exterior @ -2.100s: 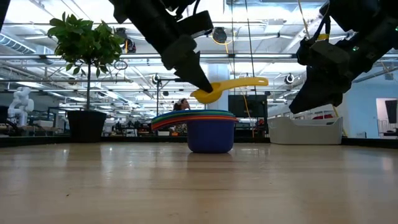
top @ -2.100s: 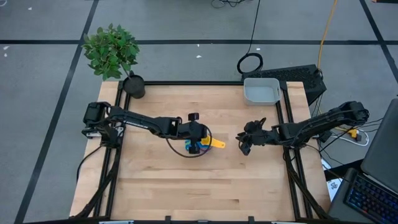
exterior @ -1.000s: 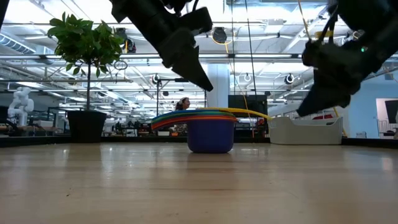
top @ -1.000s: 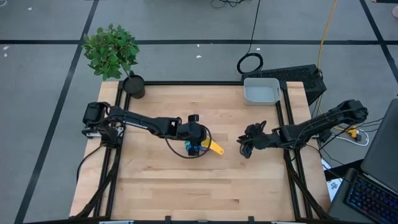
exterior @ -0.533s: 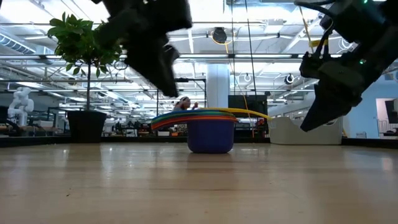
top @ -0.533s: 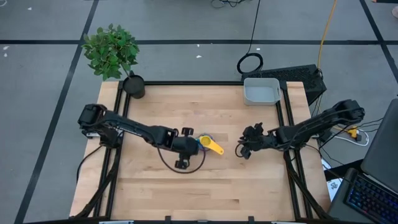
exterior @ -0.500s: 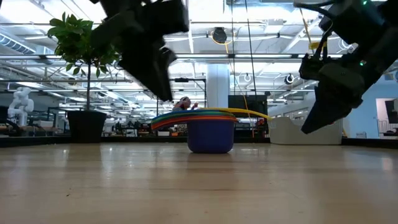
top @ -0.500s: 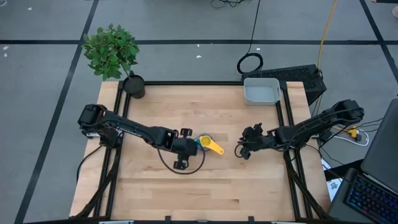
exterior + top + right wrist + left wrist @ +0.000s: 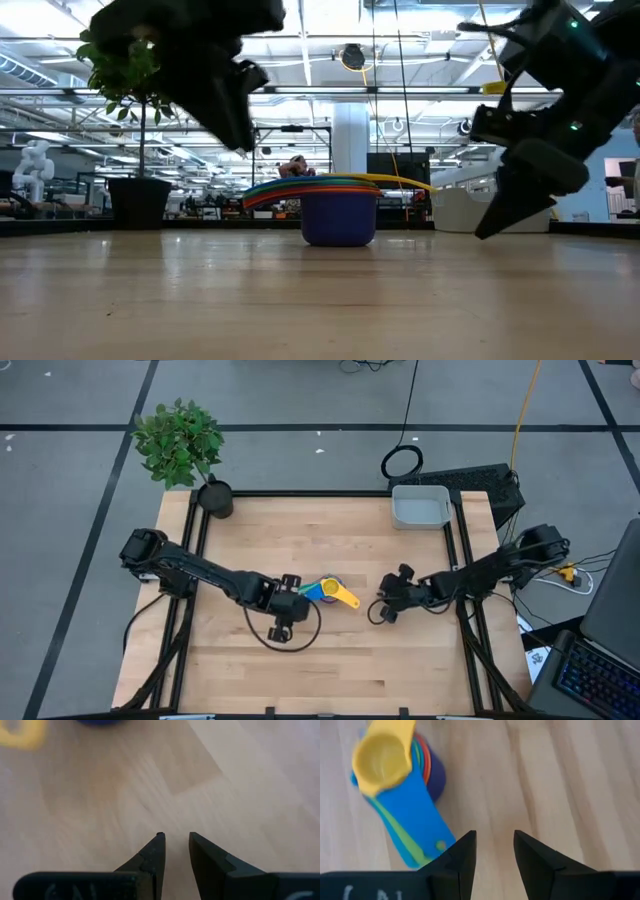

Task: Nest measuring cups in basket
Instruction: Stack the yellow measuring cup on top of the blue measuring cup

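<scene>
A robotics lab or workshop hall: a wooden worktop [image 9: 330, 660] on a black frame stands on grey floor marked with dark tape lines. Behind it, at twelve o'clock, run exposed ceiling trusses [image 9: 400, 95], bright lights and rows of equipment; a white robot figure [image 9: 32, 165] stands at nine o'clock.
</scene>
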### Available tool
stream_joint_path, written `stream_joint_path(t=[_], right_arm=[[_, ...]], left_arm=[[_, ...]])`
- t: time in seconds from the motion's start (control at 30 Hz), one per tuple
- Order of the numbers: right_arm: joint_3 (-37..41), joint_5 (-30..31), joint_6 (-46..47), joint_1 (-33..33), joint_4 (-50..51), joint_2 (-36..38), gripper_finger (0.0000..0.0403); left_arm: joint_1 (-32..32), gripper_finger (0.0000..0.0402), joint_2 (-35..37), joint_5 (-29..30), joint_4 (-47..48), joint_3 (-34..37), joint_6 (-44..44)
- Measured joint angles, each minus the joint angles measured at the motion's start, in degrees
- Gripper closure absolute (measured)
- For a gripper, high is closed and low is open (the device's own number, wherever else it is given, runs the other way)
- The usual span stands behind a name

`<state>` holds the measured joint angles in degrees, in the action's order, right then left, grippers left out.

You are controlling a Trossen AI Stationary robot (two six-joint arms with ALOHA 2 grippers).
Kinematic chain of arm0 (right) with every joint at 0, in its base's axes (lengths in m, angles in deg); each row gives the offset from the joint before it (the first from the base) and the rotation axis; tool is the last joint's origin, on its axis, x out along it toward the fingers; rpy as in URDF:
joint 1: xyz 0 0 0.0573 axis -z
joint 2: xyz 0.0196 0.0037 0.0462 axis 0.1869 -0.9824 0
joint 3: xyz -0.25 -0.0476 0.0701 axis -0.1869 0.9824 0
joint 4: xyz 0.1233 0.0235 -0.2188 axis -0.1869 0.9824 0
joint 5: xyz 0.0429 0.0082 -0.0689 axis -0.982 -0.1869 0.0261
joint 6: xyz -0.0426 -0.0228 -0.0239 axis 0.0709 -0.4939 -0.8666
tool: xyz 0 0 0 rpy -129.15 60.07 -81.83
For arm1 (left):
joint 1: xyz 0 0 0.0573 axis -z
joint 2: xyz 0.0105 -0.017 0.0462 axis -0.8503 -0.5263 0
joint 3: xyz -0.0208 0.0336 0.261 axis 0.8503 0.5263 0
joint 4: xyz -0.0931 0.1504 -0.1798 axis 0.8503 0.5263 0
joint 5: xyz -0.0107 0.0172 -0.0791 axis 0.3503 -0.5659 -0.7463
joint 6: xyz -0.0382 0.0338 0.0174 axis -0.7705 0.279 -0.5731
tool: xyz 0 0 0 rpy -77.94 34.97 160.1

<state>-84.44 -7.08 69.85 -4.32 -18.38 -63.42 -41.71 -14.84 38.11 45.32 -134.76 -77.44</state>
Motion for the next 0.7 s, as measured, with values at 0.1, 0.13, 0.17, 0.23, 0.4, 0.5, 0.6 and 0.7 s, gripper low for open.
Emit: stream_joint_path(t=[0.1,0.13,0.17,0.23,0.4,0.5,0.6,0.7], right_arm=[[-2.4,1.2,-4.8,0.0,-1.2,-1.0,0.0323],[-3.4,1.3,-6.1,0.0,-1.5,-1.4,0.0323],[-4.2,1.3,-7.1,0.0,-1.5,-1.7,0.0323],[-5.1,1.4,-9.0,0.2,-1.2,-1.9,0.0323],[-5.6,1.1,-11.1,1.6,-0.2,-2.0,0.0323],[-5.6,-1.9,-11.9,2.2,1.3,-2.0,0.0323],[-5.6,-6.3,-11.8,2.5,2.7,-2.0,0.0323],[-5.6,-8.1,-10.8,2.5,2.8,-2.0,0.0323]], left_arm=[[0.4,0.0266,0.0,0.0,-1.6,0.0,1.0],[0.4,0.0266,0.0,0.0,-1.6,0.0,1.0],[0.4,0.0266,0.0,0.1,-0.9,0.0,1.0],[0.2,0.0266,0.0,1.5,0.4,0.0,-0.3],[-1.2,0.0266,0.0,4.4,-3.3,0.6,-4.0],[-2.0,0.0266,0.0,1.7,-7.0,0.6,-2.2],[-2.3,0.0266,0.0,-2.8,-9.6,0.6,0.9],[-2.1,0.0266,0.0,-7.7,-12.3,0.6,2.2]])
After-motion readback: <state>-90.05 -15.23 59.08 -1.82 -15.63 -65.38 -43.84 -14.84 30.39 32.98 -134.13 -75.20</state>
